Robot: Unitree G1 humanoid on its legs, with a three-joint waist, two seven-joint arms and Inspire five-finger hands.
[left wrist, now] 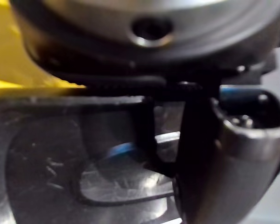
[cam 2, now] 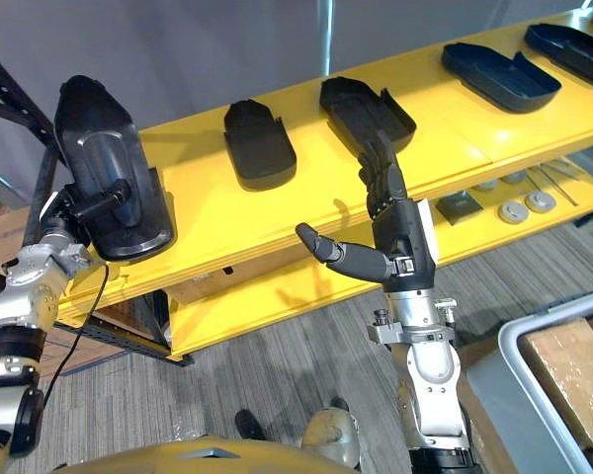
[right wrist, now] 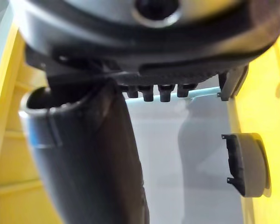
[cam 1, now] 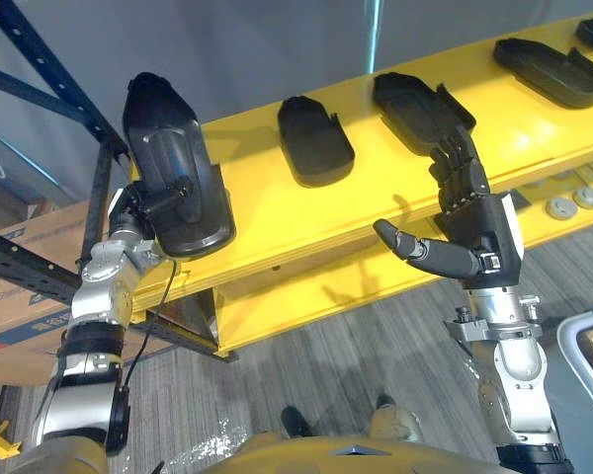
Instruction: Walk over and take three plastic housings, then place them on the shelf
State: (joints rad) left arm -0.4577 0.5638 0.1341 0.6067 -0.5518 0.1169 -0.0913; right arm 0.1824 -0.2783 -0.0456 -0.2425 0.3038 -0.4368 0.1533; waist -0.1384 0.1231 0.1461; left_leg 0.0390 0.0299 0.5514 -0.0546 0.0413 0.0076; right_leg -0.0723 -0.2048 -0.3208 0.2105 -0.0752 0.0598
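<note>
Bright, even light falls from above on the yellow shelf [cam 1: 277,207]. The black housings [cam 1: 314,141] on it throw short, soft shadows, and the raised housing [cam 1: 178,168] carries a pale sheen.

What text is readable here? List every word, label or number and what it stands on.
Cardboard box at the left, behind the blue rack frame: blue print, too blurred to read.
Plastic housing in the left robot hand, housings on the yellow shelf: no text visible.
</note>
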